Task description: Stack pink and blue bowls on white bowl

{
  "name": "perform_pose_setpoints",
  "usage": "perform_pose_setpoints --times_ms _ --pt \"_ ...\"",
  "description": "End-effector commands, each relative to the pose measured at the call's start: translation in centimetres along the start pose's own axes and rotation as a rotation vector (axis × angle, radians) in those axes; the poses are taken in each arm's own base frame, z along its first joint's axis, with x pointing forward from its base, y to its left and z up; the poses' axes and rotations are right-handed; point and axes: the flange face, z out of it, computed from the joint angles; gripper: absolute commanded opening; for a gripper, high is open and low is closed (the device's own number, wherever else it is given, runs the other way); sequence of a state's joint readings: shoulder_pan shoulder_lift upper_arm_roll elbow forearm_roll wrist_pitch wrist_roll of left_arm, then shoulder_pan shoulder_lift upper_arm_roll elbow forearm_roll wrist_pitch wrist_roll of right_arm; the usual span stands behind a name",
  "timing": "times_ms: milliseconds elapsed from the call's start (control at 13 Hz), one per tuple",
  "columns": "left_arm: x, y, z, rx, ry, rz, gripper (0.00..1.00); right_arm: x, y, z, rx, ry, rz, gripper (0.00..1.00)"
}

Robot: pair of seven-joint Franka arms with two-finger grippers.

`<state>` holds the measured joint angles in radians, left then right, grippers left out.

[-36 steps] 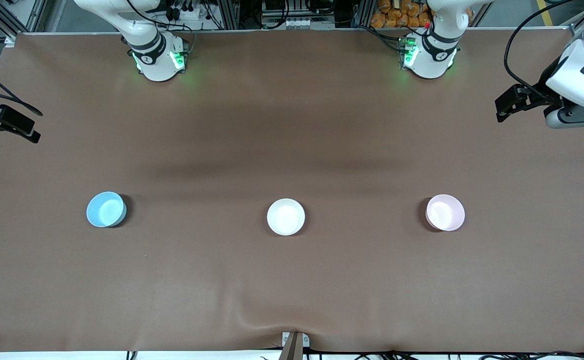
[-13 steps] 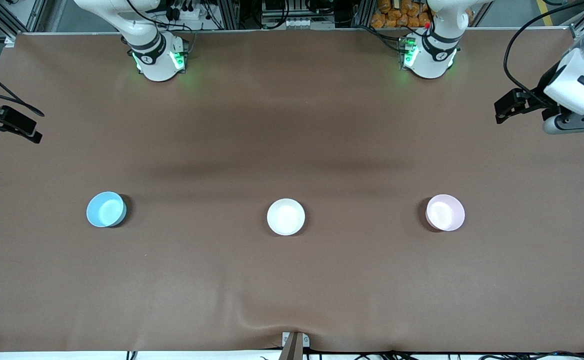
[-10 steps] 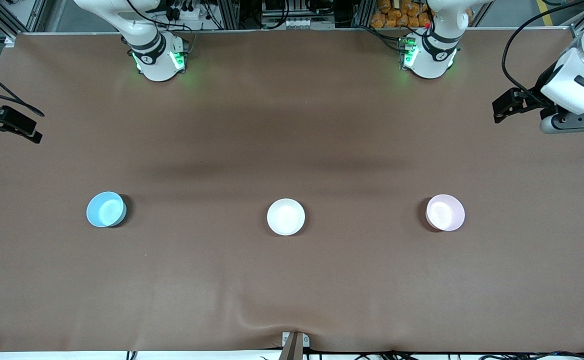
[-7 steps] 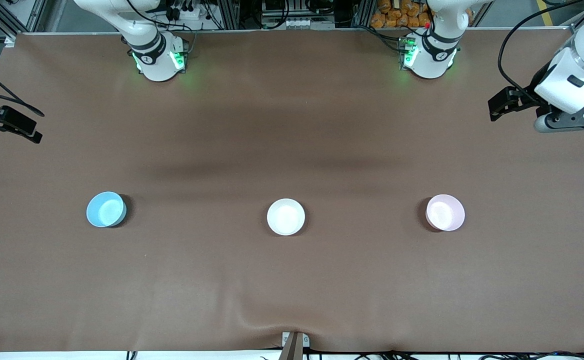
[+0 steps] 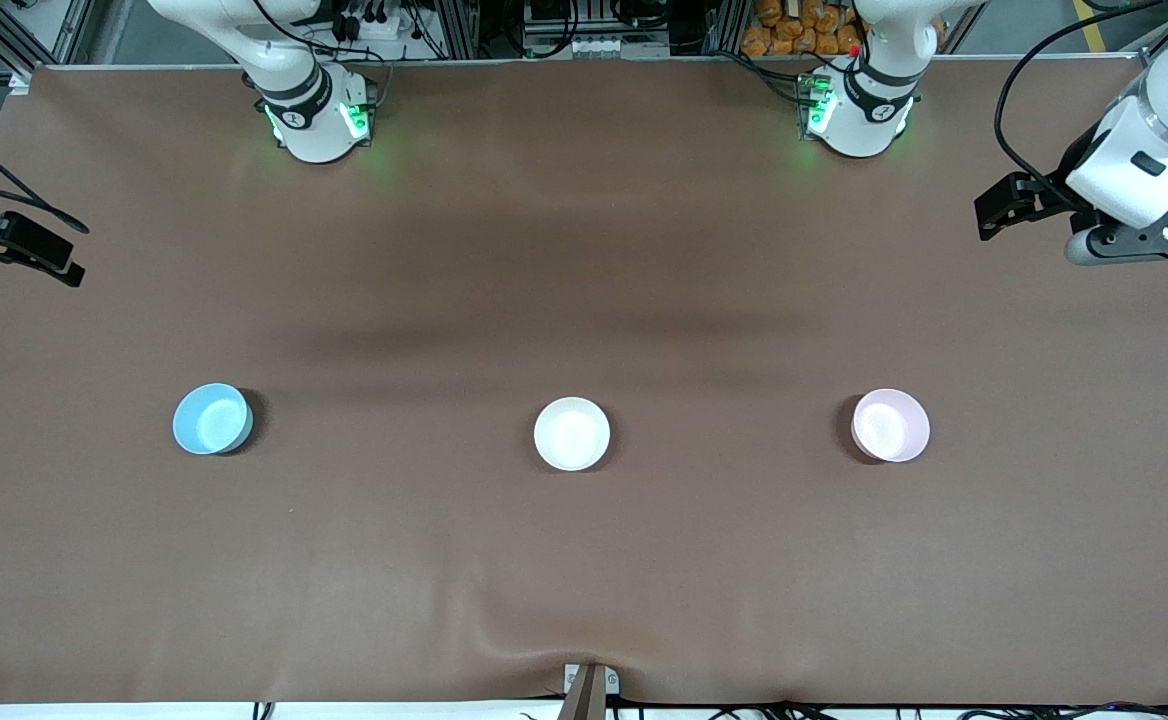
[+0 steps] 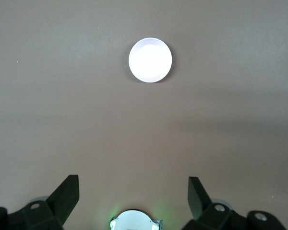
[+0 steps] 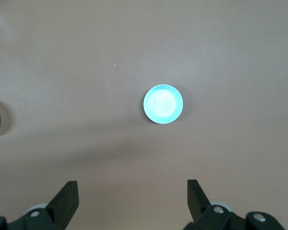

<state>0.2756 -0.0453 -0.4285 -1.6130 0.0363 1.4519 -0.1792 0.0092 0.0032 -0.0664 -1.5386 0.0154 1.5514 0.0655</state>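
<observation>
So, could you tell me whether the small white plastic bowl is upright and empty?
Upright and empty: the small white plastic bowl shows its open mouth, nothing inside.

A brown cloth-covered counter [image 5: 584,560] is shown, on which three small round plastic bowls are set in a row, well apart: light blue [image 5: 211,419], white [image 5: 571,433], pale pink [image 5: 890,425].

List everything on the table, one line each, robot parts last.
blue bowl: one, light sky-blue, on the table toward the right arm's end, upright, apart from the others.
white bowl: one, white, mid-table, between the other two bowls.
pink bowl: one, pale pink, toward the left arm's end.
table cover: one, brown, under all three bowls.
left gripper: one, black fingers open, empty, up in the air past the pink bowl at its own end.
right gripper: one, black fingers open, empty, high above the table with the blue bowl below.
</observation>
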Motion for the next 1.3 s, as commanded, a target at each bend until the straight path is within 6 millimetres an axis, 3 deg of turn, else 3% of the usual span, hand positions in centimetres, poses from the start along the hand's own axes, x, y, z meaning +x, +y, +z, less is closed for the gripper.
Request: perform_pose_setpoints --times_ms 0,1227 --pt "-0.1 0.0 0.8 0.026 -0.014 0.000 1.00 -0.6 0.1 -0.2 0.009 0.007 0.012 1.00" --pt "1.2 -2.0 1.4 0.012 -0.001 -0.031 1.00 -0.5 0.3 -0.3 0.011 0.011 0.015 1.00"
